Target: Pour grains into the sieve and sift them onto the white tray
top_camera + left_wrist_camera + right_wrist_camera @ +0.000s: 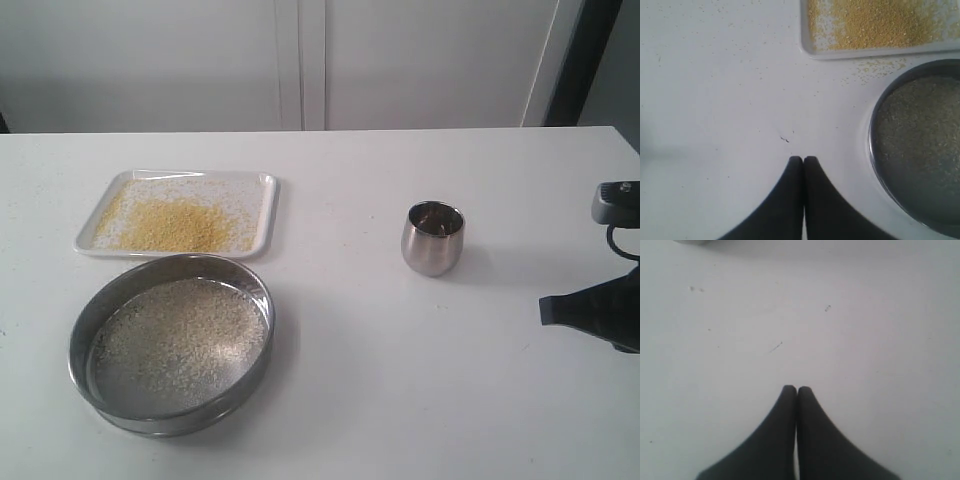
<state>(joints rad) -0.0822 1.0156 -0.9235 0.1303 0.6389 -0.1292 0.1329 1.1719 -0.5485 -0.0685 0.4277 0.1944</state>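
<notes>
Left fingers (787, 195) sit nearly shut; right fingers (782, 430) sit pressed together, empty; careless arm sweep could knock sieve (172, 422), spilling coarse leftovers (180, 335) onto white tray (170, 174).

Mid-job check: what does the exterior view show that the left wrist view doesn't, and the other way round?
Only the exterior view: the steel cup upright on the table, the right arm at the edge, and the whole white tray and sieve. Only the left wrist view: the left gripper, nearly shut, and stray grains on the table between tray and sieve. Both: golden grains on the tray, paler bits lying in the sieve.
</notes>
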